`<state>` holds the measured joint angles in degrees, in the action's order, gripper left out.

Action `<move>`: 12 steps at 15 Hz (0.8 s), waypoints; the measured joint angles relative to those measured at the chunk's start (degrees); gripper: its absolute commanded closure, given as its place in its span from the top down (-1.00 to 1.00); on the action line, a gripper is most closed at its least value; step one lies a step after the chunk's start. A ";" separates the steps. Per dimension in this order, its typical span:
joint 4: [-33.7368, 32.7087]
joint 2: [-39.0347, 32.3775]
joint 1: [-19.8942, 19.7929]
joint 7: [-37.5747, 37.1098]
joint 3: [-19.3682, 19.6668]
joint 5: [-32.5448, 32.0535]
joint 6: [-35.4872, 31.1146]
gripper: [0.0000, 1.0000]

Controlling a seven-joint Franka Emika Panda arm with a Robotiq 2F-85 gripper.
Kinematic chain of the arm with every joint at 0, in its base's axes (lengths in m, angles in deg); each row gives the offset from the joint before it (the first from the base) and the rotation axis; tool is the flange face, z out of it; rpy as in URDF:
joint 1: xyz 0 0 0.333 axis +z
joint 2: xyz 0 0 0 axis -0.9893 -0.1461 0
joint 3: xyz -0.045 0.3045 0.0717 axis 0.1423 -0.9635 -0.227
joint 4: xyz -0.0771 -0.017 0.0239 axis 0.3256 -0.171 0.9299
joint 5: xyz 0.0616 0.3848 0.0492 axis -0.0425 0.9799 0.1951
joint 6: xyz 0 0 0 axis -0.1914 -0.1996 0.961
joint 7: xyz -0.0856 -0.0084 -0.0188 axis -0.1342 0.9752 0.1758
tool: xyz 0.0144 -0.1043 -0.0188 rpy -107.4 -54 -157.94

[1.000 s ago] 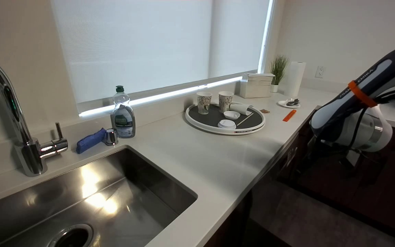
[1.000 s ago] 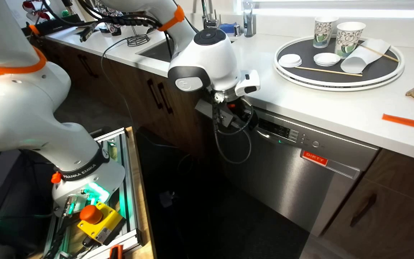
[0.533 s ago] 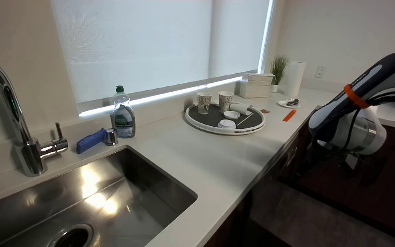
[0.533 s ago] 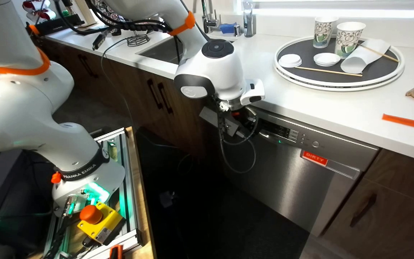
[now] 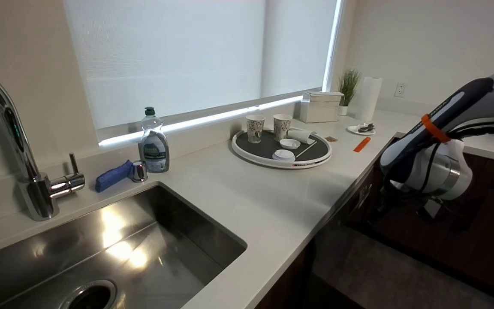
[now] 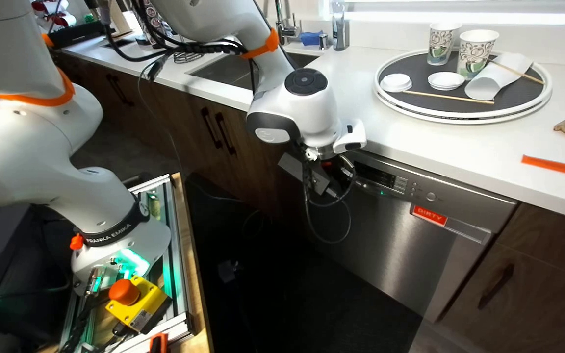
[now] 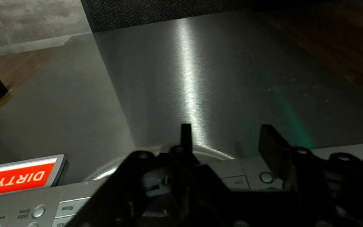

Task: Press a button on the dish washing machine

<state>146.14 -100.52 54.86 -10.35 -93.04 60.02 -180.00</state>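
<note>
Fingers (image 7: 273,145): spread, wide gap b/w tips in wrist view, nothing in grip; bases run off btm edge, dark & blurry.
Fingers, ext.: lost in dark under arm (image 6: 312,110) in an exterior view.
Dishwasher (image 6: 385,255): steel front under table (image 6: 483,152) edge in an exterior view; arm hides upper corner nearest sink (image 5: 195,231). Also fills most of wrist view.
Contact: can't tell if fingers touch dishwasher.
Control strip (image 6: 476,206): mid part hidden by fingers in wrist view; upside-down "Rinse", "Extra Shine" & "Eco" legible there, but print's too small to read in an exterior view.
Round btn (image 7: 266,177): right by one finger in wrist view; pressed or not, can't tell.
DIRTY sign (image 6: 428,215): red, whole in an exterior view; inverted & cut off at L edge in wrist view.
Cabinets (image 5: 487,223): near black in an exterior view, detail lost.
Faucet (image 5: 37,195): top runs off L edge in an exterior view.
Soap btl (image 6: 339,27): top cut off by frame in an exterior view; green cap (image 5: 149,111) shows in an exterior view.
Tray (image 6: 459,119) w/ cups (image 6: 476,51): in both exterior views.
Orange strip (image 6: 559,167): R end cut off in an exterior view.
Paper roll (image 5: 369,98), plant (image 5: 347,88): only in an exterior view.
Yellow box (image 6: 146,296): red-orange knob (image 6: 124,292) on top, only in an exterior view.
</note>
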 measured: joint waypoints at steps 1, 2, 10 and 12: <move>-0.39 -0.67 -0.47 0.00 -0.59 0.02 -0.50 -0.60; -0.77 -1.33 -0.97 0.00 -1.29 0.07 -1.11 -0.73; -2.94 -5.99 -5.66 0.00 -7.01 0.10 -6.15 -1.00; -3.47 -6.97 -7.19 0.00 -8.59 0.10 -6.54 -1.00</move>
<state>142.67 -107.49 47.67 -10.35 -101.62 60.12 -186.54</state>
